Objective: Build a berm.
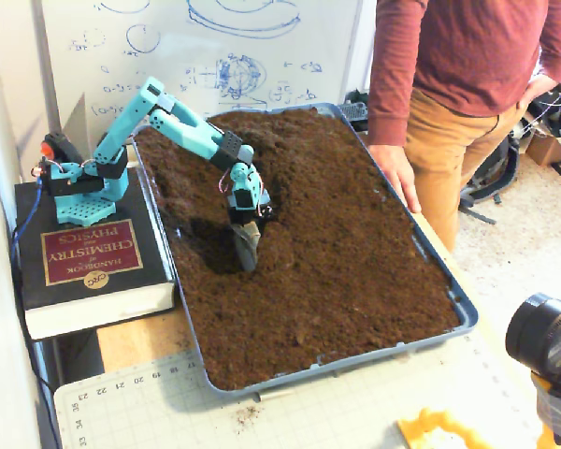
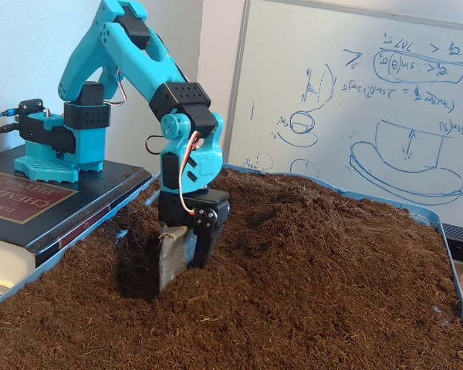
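Green cutting mat [image 1: 262, 412] with a printed ruler edge lies nearest in a fixed view, on the wooden table [image 1: 136, 341], with a yellow object [image 1: 439, 432] and a black camera lens [image 1: 542, 335] at the lower right corner. Behind the mat sits a wide blue tray [image 1: 463, 309] filled with loose dark brown soil [image 1: 355, 271]. Left of the tray a thick black book [image 1: 84, 262] with a red title panel carries the base of the turquoise arm [image 1: 173, 122]. The arm reaches down into the soil, and its fingers [image 2: 177, 258] are pushed tip-first into the dirt beside a shadowed hollow; whether they are open or closed I cannot tell, since soil and a grey blade-like piece cover them. The berm [image 2: 293, 208] rises just beyond the fingers as a low, rough ridge with sloping sides, running toward the far end of the tray. A person [image 1: 458, 84] in a red shirt and tan trousers stands at the tray's right side, 1 hand [image 1: 397, 176] resting at the rim. A whiteboard [image 2: 355, 100] with blue sketches stands farthest back.
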### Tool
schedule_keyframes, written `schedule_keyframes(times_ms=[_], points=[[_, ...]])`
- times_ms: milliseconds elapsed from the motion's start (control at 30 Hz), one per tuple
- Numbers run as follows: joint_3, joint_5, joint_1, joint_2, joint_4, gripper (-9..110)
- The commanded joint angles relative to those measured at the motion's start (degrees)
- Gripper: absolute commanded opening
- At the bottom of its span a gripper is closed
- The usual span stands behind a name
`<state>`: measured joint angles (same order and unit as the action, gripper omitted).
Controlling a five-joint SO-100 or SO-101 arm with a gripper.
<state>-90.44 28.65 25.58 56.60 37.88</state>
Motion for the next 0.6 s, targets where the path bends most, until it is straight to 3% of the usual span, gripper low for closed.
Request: schedule_keyframes(times_ms=[0,567], points=[[12.6,-1.3,-8.8,6.4,-2.5,0],[12.6,-1.4,-14.2,14.1,-2.5,0]])
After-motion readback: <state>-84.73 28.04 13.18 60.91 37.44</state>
